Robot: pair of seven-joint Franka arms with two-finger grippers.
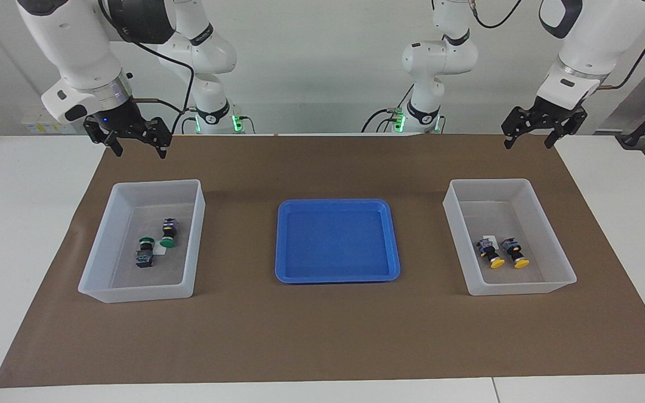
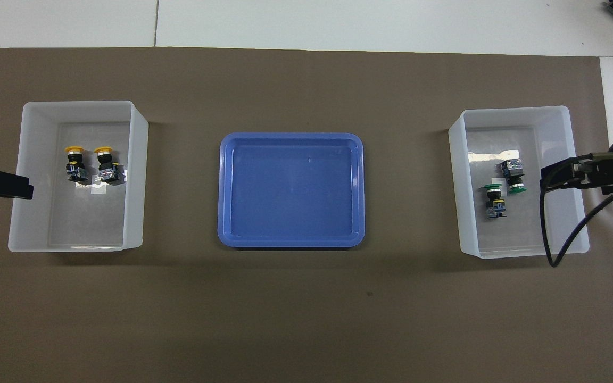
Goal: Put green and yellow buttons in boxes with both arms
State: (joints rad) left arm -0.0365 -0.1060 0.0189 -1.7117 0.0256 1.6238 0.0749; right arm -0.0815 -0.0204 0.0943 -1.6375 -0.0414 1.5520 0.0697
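Two green buttons [image 1: 156, 246] [image 2: 503, 189] lie in the translucent box [image 1: 138, 291] [image 2: 524, 251] at the right arm's end of the table. Another two, the yellow buttons [image 1: 503, 253] [image 2: 91, 164], lie side by side in the matching box [image 1: 518, 288] [image 2: 67, 246] at the left arm's end. My right gripper [image 1: 140, 151] [image 2: 556, 178] hangs open and empty in the air by its box's outer rim. Over the outer edge of the other box, my left gripper [image 1: 527, 144] [image 2: 6, 184] is raised, open and empty.
A shallow blue tray [image 1: 336, 240] [image 2: 290, 191] with nothing in it sits between the two boxes. A brown mat [image 1: 322, 330] covers the white table under everything. A black cable [image 2: 562, 250] loops from the right arm over its box's corner.
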